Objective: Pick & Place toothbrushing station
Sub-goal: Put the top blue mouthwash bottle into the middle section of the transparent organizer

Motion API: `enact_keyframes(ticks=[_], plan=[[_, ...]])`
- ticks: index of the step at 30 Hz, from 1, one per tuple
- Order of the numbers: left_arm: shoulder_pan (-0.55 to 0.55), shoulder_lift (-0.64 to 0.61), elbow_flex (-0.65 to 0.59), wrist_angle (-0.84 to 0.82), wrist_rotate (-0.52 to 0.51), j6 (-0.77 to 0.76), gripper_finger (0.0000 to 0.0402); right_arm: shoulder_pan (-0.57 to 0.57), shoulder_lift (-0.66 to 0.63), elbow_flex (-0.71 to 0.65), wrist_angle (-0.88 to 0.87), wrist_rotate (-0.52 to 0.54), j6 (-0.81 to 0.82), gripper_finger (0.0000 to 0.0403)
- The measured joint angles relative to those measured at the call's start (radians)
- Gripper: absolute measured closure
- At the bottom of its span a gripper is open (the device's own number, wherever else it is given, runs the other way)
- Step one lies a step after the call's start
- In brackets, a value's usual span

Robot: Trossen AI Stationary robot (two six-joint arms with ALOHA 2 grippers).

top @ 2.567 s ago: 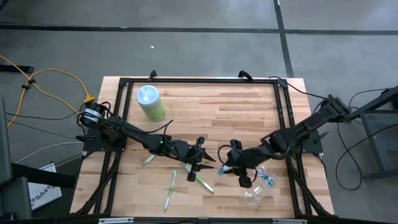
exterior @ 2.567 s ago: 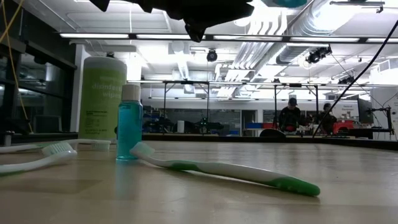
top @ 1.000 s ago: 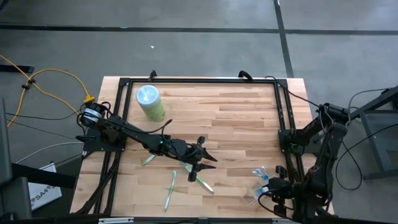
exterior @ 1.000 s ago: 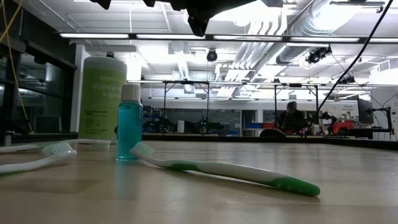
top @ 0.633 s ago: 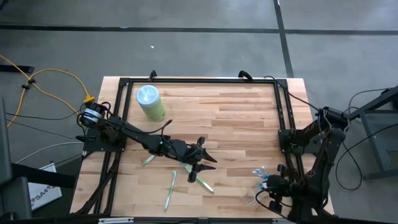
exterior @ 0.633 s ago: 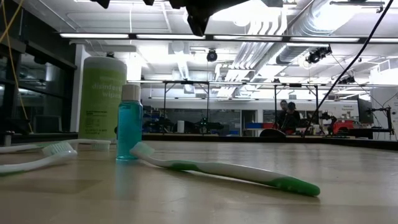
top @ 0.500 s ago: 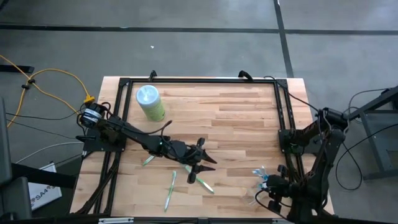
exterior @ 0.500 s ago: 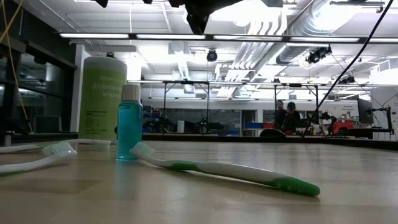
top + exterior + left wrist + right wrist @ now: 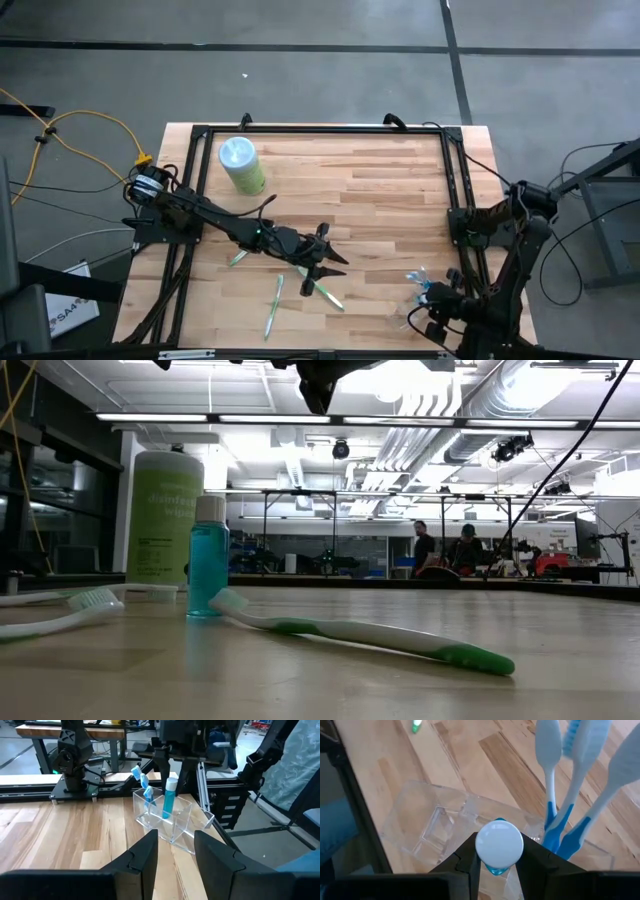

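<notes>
right gripper (image 9: 497, 865): jaws clamped on small blue tube (image 9: 499, 845), white cap up, over clear plastic cup (image 9: 172, 822) at the worktop (image 9: 380, 190) near-right corner | blue toothbrushes (image 9: 555, 785) upright in cup | left gripper (image 9: 175, 855): jaws apart, empty, mid-worktop above green toothbrush (image 9: 370, 635)

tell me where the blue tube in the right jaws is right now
The blue tube sits clamped in the right gripper over the clear holder at the table's front right corner in the high view, beside the blue toothbrushes standing in it.
</notes>
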Motion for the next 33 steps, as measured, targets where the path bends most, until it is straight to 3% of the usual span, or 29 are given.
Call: enact_keyframes(ticks=[13,22,28,33], plan=[[-0.002,0.0,0.0,0.0,0.0,0.001,0.0279,0.0,0.057,-0.048,0.016,-0.007,0.137,0.0315],[-0.002,0.0,0.0,0.0,0.001,0.001,0.0279,0.0,0.056,-0.061,0.027,-0.011,0.143,0.0314],[-0.002,0.0,0.0,0.0,0.001,0.001,0.0279,-0.001,0.056,-0.061,0.032,-0.015,0.143,0.0282],[-0.002,0.0,0.0,0.0,0.001,0.001,0.0279,-0.001,0.056,-0.061,0.038,-0.019,0.142,0.0298]])
